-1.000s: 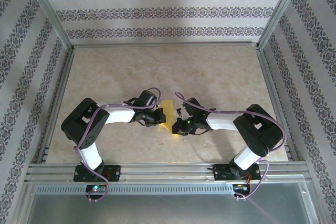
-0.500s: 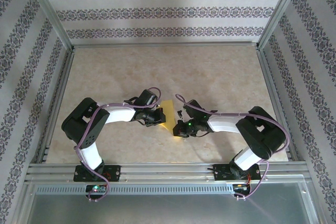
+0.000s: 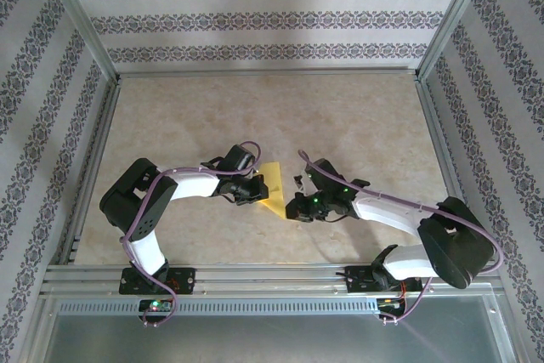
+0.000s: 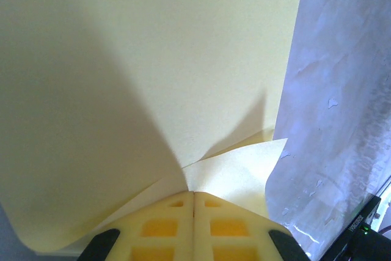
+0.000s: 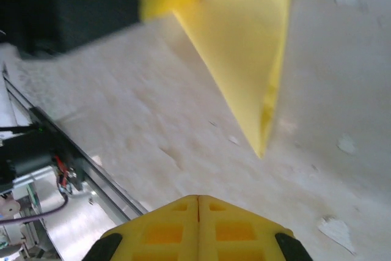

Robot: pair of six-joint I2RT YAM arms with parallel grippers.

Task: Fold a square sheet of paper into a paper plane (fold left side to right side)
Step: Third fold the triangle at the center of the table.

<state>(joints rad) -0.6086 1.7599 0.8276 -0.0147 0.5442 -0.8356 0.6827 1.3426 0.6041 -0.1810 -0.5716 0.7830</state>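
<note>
My left pincer (image 3: 256, 190) is pressed together and, as far as its wrist view lets me judge, it is pinching the paper (image 3: 274, 186): the pads meet in a closed seam, and a folded flap runs out right from their tips. I think that grip is what holds the sheet raised instead of flat on the table (image 3: 357, 125). From the right wrist view the paper stands as a folded wedge, its lower point touching the table. I read this as a hold partway through the fold, with the left pincer keeping still. My right pincer (image 3: 293, 207) is also pressed together and holds nothing. It sits low, aimed at that point, near it but apart, probably placed to press the crease. The paper lies between the two pincers.
</note>
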